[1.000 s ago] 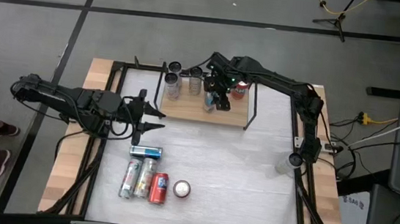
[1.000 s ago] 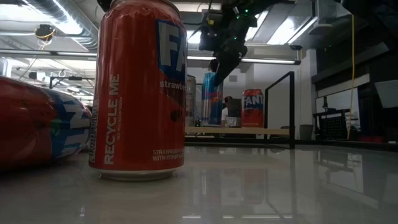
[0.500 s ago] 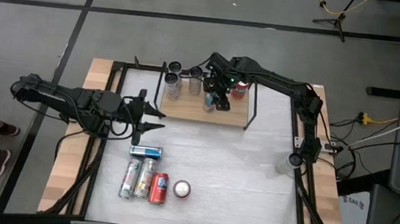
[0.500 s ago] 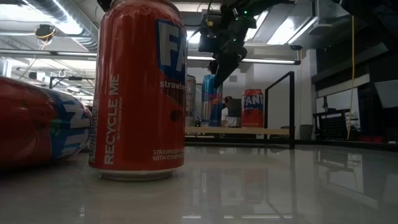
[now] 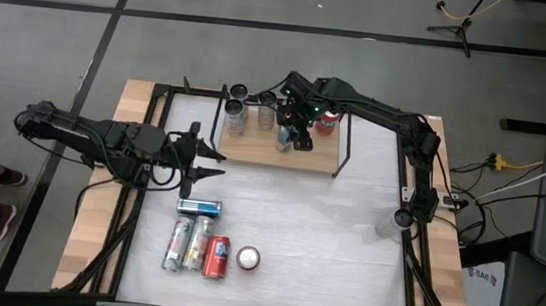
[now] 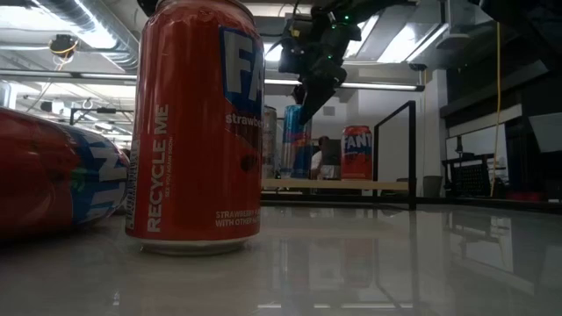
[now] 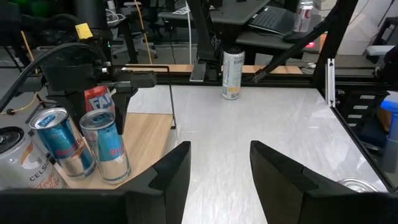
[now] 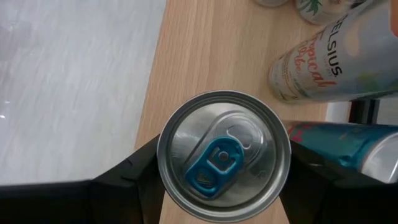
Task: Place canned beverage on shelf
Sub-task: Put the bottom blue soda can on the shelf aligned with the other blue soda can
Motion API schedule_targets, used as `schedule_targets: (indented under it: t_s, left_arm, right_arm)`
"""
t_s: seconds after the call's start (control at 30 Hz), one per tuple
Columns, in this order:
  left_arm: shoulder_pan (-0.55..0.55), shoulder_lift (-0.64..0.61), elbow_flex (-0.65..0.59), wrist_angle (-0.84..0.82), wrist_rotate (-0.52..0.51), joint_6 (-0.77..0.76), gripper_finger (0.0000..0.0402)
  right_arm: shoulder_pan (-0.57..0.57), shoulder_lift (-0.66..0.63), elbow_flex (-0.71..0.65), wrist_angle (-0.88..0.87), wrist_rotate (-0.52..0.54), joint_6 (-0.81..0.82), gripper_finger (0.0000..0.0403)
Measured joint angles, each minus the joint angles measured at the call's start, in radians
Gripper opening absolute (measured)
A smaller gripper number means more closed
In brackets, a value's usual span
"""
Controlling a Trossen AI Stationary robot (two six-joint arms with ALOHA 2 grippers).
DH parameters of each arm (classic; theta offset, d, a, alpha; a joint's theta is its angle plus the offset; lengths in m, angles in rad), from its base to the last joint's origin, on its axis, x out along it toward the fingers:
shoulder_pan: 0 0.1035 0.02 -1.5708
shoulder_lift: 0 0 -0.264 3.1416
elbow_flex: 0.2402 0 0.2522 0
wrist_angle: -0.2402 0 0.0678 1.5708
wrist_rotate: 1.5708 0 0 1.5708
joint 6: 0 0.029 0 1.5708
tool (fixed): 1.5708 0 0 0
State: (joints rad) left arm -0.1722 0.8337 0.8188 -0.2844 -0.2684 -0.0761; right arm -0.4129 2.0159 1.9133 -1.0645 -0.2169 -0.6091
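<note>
- We saw the right gripper (image 8: 221,171) clamped on a blue-tabbed can (image 8: 222,155), one finger pressed against each side of it, directly above the shelf (image 5: 254,146).
- In the high view that can (image 5: 285,139) stood at the middle of the light-wood board, at about 12 o'clock on the counter (image 5: 345,240).
- The shelf carried more cans: three slim ones (image 5: 235,117) toward its 9 o'clock end and a red can (image 5: 327,123) at 3 o'clock of the held one.
- The left gripper (image 5: 204,158) hovered at 9 o'clock over the counter, fingers (image 7: 171,171) spread with nothing between them.
- A group of cans (image 5: 206,245) waited at 6 o'clock; most lay flat, and one silver-topped can (image 5: 248,259) stood upright.
</note>
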Motion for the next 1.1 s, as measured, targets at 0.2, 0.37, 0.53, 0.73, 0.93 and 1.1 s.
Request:
schedule_targets:
  t_s: [0.2, 0.37, 0.53, 0.73, 0.93, 1.1]
  left_arm:
    - [0.0, 0.0, 0.0, 0.0, 0.0, 0.0, 0.0158]
    - [0.0, 0.0, 0.0, 0.0, 0.0, 0.0, 0.0158]
    - [0.0, 0.0, 0.0, 0.0, 0.0, 0.0, 0.0158]
    - [0.0, 0.0, 0.0, 0.0, 0.0, 0.001, 0.0158]
    - [0.0, 0.0, 0.0, 0.0, 0.0, 0.001, 0.0158]
    - [0.0, 0.0, 0.0, 0.0, 0.0, 0.001, 0.0158]
  right_arm:
    - [0.0, 0.0, 0.0, 0.003, 0.0, 0.0, 0.0234]
    - [0.0, 0.0, 0.0, 0.009, 0.0, 0.001, 0.0234]
    - [0.0, 0.0, 0.0, 0.01, 0.0, 0.001, 0.0234]
    - [0.0, 0.0, 0.0, 0.02, 0.0, 0.001, 0.0234]
    - [0.0, 0.0, 0.0, 0.019, 0.0, 0.001, 0.0234]
    - [0.0, 0.0, 0.0, 0.016, 0.0, 0.002, 0.0234]
